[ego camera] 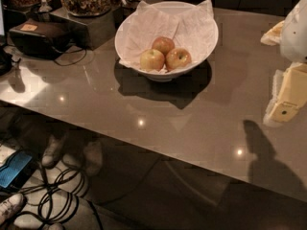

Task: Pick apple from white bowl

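The white bowl, wide and lined with crumpled white paper, stands on the glossy brown table at the back centre. It holds three apples. The apple, orange-red with yellow patches and a dark stem dimple, lies at the front right. A paler yellow-green apple lies at the front left and a redder one behind them. My gripper hangs at the right edge of the view, above the table, well to the right of the bowl and apart from it.
A dark device with a cable and jars of nuts on a dark stand sit at the back left. The table's front edge runs diagonally. Below it are floor cables and shoes.
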Robot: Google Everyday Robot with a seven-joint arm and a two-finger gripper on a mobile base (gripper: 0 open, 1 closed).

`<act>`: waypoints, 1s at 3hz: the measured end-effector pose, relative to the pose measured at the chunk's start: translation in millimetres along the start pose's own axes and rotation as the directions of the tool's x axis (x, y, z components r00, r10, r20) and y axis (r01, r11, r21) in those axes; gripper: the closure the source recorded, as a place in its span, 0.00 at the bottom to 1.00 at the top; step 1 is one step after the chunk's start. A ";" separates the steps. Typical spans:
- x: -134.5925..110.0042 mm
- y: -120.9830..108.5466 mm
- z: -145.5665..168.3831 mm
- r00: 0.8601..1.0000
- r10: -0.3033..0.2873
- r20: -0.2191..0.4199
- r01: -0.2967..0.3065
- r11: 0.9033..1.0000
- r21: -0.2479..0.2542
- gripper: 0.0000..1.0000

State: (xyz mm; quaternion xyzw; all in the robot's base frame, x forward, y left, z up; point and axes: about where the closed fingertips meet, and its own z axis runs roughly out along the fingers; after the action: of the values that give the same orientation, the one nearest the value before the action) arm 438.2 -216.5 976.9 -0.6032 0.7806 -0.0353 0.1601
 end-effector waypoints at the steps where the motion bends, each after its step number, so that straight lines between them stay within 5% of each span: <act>1: 0.0 0.0 0.0 1.000 0.000 0.000 0.000 1.000 0.000 0.00; 2: -5.3 -4.0 -4.9 1.000 0.017 0.005 -0.017 1.000 0.006 0.00; 3: -49.1 -37.3 -6.5 0.999 0.051 -0.005 -0.051 0.998 -0.022 0.00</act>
State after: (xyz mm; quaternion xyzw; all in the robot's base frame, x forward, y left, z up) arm 481.9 -180.7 1002.5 -0.5848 0.7964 -0.0239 0.1523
